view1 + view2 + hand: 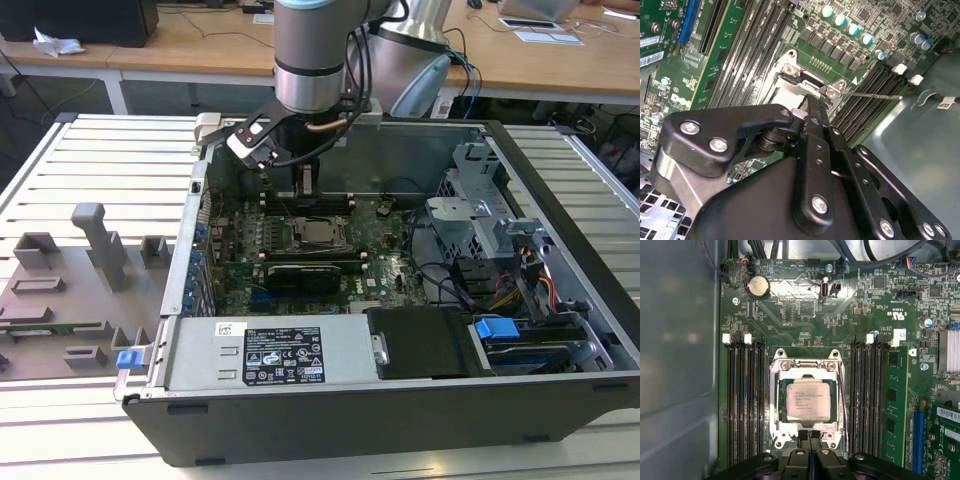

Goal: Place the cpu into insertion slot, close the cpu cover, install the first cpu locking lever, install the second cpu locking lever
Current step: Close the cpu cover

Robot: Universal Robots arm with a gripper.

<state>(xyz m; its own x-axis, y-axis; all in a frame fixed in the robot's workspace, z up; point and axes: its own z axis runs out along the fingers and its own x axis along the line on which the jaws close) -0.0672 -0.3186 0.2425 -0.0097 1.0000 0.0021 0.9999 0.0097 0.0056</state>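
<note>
The cpu [807,399], a dull silver square, lies in the insertion slot [318,233] on the green motherboard. The silvery cpu cover [774,405] lies flat around it, so the chip shows through its window. A thin metal locking lever [843,405] runs along one side of the socket; in the second wrist view the lever rod [875,95] reaches out over the memory slots. My gripper [809,434] hangs just above the socket's edge with its black fingers pressed together, holding nothing I can see. In the second wrist view the gripper [812,103] points at the socket's corner.
The motherboard sits deep in an open black computer case [400,400] with tall walls. Long memory slots [742,405] flank the socket on both sides. Drive cages and cables [500,270] fill the exterior view's right. Grey fixtures [100,245] stand on the slatted table outside the case.
</note>
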